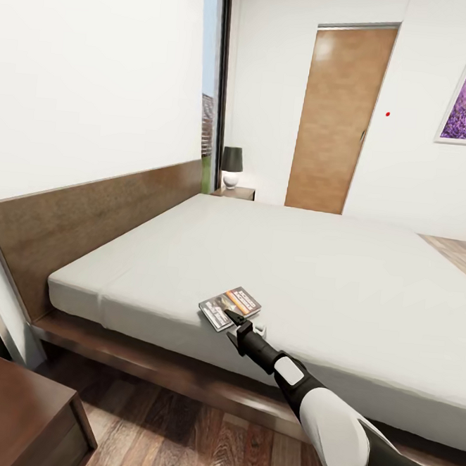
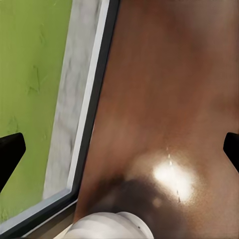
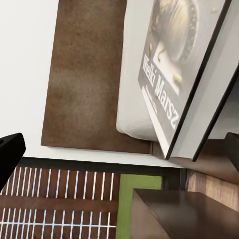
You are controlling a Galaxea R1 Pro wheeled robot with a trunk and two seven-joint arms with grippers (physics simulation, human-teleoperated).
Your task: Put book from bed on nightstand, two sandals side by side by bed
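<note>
Near the front edge of the bed (image 1: 343,271), a thin rectangular book (image 1: 231,307) lies flat on the smooth off-white mattress, its glossy cover showing an orange band. Right gripper (image 1: 239,323) sits at the book's near edge with fingers spread apart, not clamped. Left gripper (image 2: 119,149) fingers stand wide apart over polished reddish-brown wood. A dark wooden nightstand (image 1: 19,412) stands beside the matte brown headboard (image 1: 100,214).

right arm (image 1: 330,418) outstretched, right gripper (image 1: 242,326) jaws parted

book (image 3: 172,74) — cut off by frame edge | nightstand (image 1: 12,411) — corner only | cover lettering (image 1: 235,305) — legible
</note>
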